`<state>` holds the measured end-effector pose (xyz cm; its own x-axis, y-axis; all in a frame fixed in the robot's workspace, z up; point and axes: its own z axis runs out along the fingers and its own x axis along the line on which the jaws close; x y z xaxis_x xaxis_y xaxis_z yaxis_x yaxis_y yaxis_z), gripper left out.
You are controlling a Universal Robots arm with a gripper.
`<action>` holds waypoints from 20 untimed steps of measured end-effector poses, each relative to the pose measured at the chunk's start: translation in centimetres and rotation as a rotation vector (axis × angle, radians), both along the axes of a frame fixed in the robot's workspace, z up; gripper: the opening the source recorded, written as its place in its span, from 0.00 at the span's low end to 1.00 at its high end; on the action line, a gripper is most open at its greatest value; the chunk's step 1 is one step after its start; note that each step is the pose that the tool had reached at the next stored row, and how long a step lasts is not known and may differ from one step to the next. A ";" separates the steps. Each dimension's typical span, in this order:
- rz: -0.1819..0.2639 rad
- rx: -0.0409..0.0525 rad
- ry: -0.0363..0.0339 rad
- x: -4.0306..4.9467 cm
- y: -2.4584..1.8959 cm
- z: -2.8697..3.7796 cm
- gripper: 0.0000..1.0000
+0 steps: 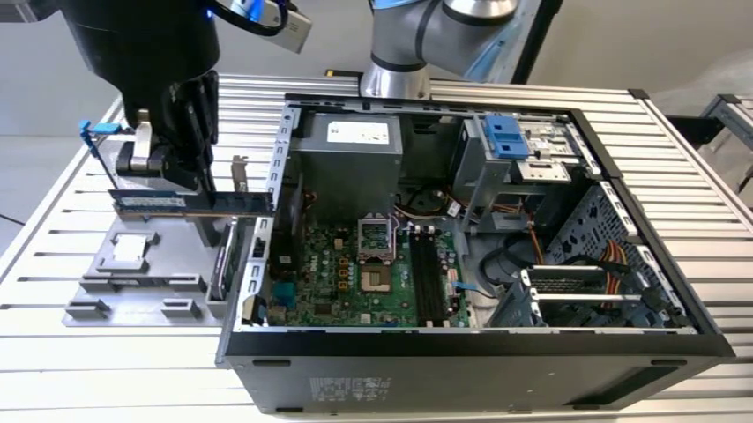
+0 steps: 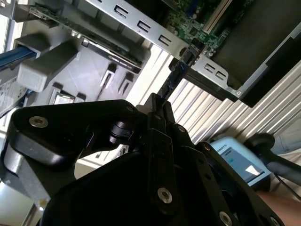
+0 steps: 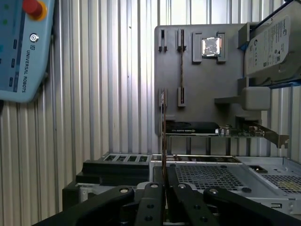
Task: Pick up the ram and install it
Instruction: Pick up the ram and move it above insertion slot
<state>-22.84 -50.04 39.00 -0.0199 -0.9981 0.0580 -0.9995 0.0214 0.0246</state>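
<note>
1. The black pincer (image 3: 165, 184) is clamped on the ram, a long, thin dark-blue circuit strip with a white label (image 1: 151, 202). The jaws pinch its flat faces from above, which probably leaves the contact edge free below for seating.
2. The ram is held level outside the open black computer case (image 1: 471, 348), just beside its slotted side wall. It sits over the grey slotted holding plate (image 1: 141, 264). It looks lifted off the plate, but I cannot tell whether its lower edge is fully clear.
3. Also on the plate beside the case are a silver boxy hard drive with blue rails (image 3: 273, 44) and a dark expansion card (image 3: 211, 128). Both stand on edge, likely so the jaws can straddle them.
4. The case lies on its side on the ribbed aluminium bench (image 1: 706, 229). This turns the large green motherboard (image 1: 353, 278) and its long black memory slots (image 1: 426, 273) upward for a vertical approach.
</note>
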 end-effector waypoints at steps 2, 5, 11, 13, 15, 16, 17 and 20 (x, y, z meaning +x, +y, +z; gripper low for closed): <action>0.000 -0.0001 0.0000 0.16 0.00 0.00 0.00; 0.000 -0.0001 0.0001 0.39 0.00 0.01 0.00; 0.000 0.0000 0.0000 0.87 0.00 0.00 0.00; 0.000 -0.0001 0.0001 1.05 0.00 0.01 0.00; 0.000 0.0000 0.0001 1.23 0.00 0.00 0.00; 0.000 -0.0001 0.0000 1.32 0.00 0.00 0.00; 0.000 -0.0001 0.0000 1.41 0.00 0.00 0.00; 0.000 -0.0001 0.0001 1.69 0.00 0.00 0.00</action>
